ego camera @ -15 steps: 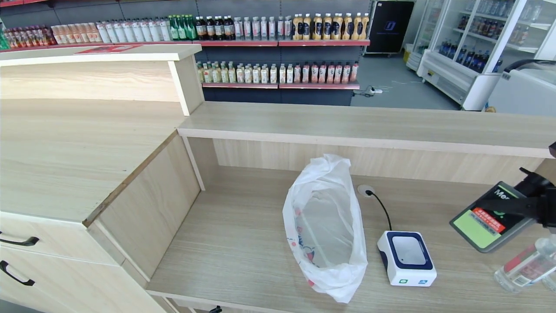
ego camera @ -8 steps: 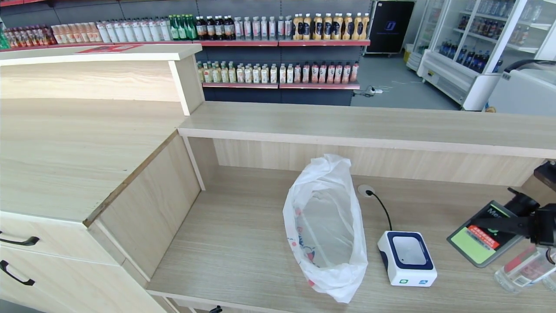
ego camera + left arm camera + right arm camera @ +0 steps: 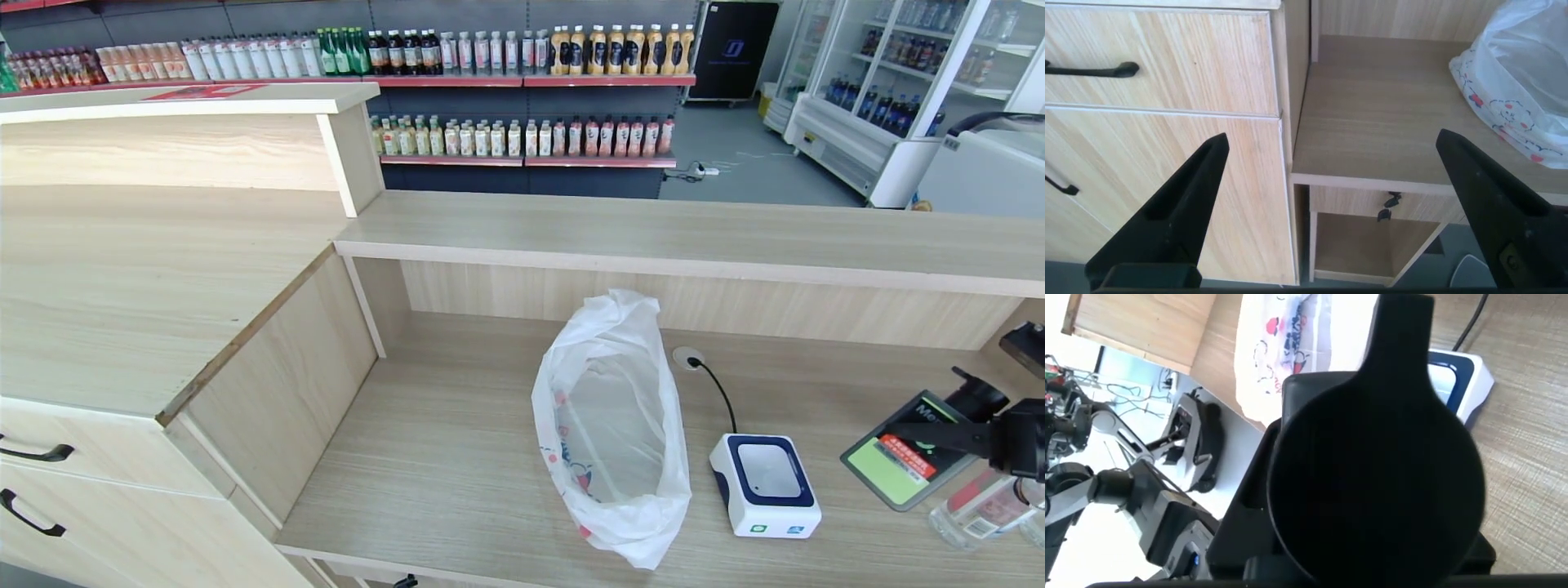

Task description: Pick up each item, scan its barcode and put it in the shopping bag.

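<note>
Lower than a second ago, the flat pack (image 3: 886,472) has sunk from above the counter (image 3: 457,457) towards its surface, carried down and a little towards the robot by the right gripper (image 3: 931,431). The shopping bag (image 3: 612,425) and the scanner (image 3: 763,486) lie as they did.

That pack sits at the far right of the counter, well apart from the bag and to the right of the scanner. It is thin and rectangular with a dark grey rim. Its face carries a light green panel at the lower end, a red label strip across the middle and a black field with white lettering above. It is tilted, with the green end lower. Whether its bottom corner touches the wood cannot be told. The right pincer is clamped on it, one black finger lying across its face.

A clear bottle (image 3: 976,510) with a red label lies on its side just beside the pack's lower corner. The white bag stands open in the middle of the counter, with the white, blue-topped scanner just to its right, a black cable (image 3: 718,392) running back from it.

The left gripper (image 3: 1331,140) hangs with its fingers spread wide and nothing between them, by the drawer fronts (image 3: 1159,61) at the counter's near corner.
</note>
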Motion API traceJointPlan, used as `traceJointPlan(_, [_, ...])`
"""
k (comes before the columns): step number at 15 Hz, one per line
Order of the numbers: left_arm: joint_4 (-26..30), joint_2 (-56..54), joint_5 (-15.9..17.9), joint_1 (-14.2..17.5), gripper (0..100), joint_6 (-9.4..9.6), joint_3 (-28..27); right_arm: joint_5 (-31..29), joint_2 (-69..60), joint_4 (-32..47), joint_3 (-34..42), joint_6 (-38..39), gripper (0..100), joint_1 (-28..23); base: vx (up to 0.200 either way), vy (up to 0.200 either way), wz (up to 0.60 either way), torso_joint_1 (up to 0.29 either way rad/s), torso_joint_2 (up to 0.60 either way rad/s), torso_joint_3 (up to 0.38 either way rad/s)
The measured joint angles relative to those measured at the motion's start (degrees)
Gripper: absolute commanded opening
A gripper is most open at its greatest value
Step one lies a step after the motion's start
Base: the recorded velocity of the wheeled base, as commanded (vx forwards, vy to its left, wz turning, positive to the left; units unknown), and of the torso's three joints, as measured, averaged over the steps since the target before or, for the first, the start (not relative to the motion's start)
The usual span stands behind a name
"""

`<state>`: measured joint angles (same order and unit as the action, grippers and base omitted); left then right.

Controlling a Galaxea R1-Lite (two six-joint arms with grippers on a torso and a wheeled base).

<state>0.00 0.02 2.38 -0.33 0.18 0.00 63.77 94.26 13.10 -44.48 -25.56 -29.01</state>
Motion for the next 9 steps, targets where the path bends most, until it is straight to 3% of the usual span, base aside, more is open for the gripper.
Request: traceJointPlan(9, [0.0,0.0,0.0,-0.02,100,0.0,0.0,1.78,5.66,-1.61,-1.77,-0.46,0,0.44,0.0,0.0,0.0,0.0,0.0,0.0])
